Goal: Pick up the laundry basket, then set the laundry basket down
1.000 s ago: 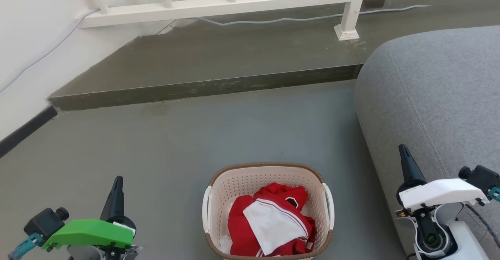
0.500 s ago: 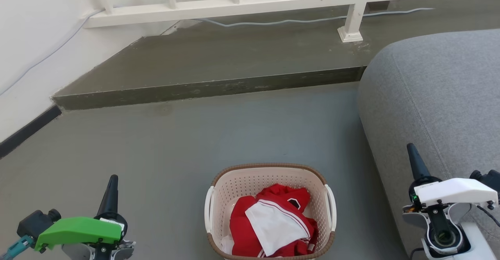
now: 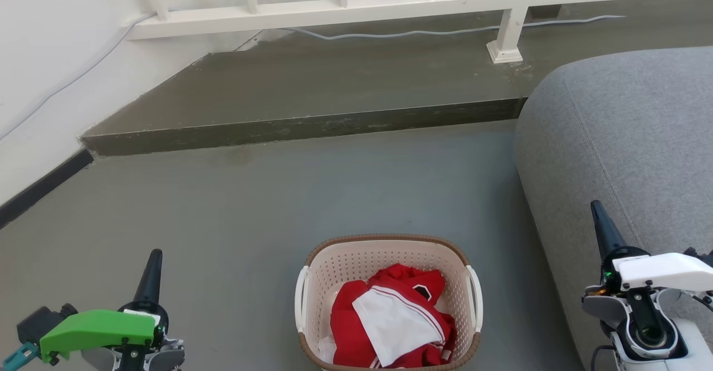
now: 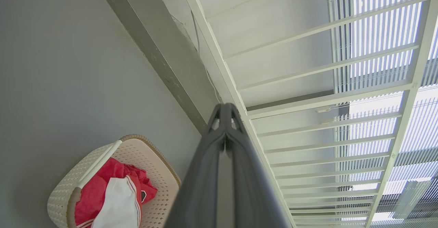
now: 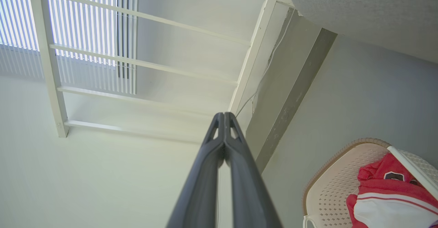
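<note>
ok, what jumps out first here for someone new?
The red and white clothes heaped in the cream laundry basket, on the grey floor at the bottom centre of the head view. The left tool and right tool flank it near the lower corners, both shut and apart from it. A grey sofa bulks along the right.

The laundry basket (image 3: 384,239) loses its near rim to the head view's bottom edge, and the red and white clothes (image 3: 390,326) cover its floor. The right wrist view cuts it at the right and bottom edges. The grey sofa (image 3: 629,148) runs off right; the white railing (image 3: 345,9) runs off the top.
</note>
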